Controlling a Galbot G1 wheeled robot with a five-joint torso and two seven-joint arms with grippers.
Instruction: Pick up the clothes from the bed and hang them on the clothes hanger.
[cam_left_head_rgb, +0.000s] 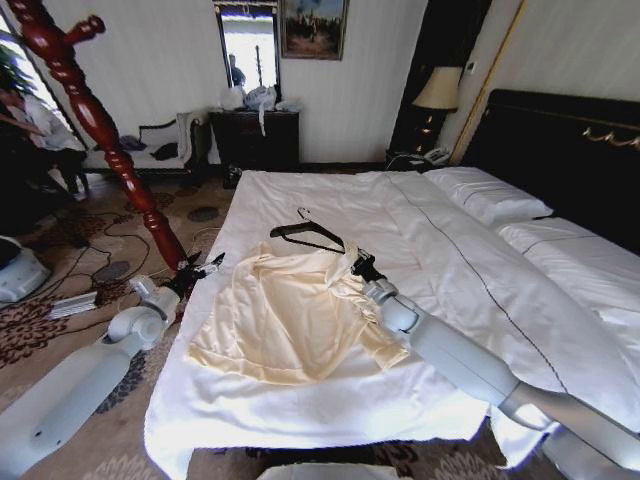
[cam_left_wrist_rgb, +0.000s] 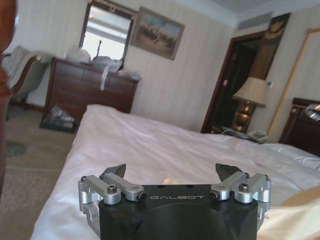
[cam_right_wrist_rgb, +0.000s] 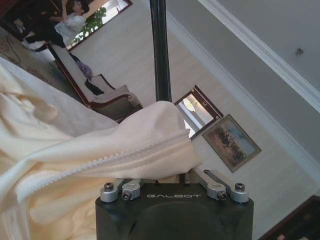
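Head view: cream clothes (cam_left_head_rgb: 285, 320) flat on bed (cam_left_head_rgb: 450, 270), collar pinched by right gripper (cam_left_head_rgb: 358, 264) beside black hanger (cam_left_head_rgb: 307, 234); left gripper (cam_left_head_rgb: 205, 268) spread empty at bed edge. Hanging begun.

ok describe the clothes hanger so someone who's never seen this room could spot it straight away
Start at the bed, the wide white one with a black headboard, and look to the cream garment spread on the side nearest the floor. The clothes hanger is held up above the duvet at the garment's collar end. It is thin, black and shoulder-shaped with a small metal hook, unlike the tall reddish-brown wooden stand beside the bed.
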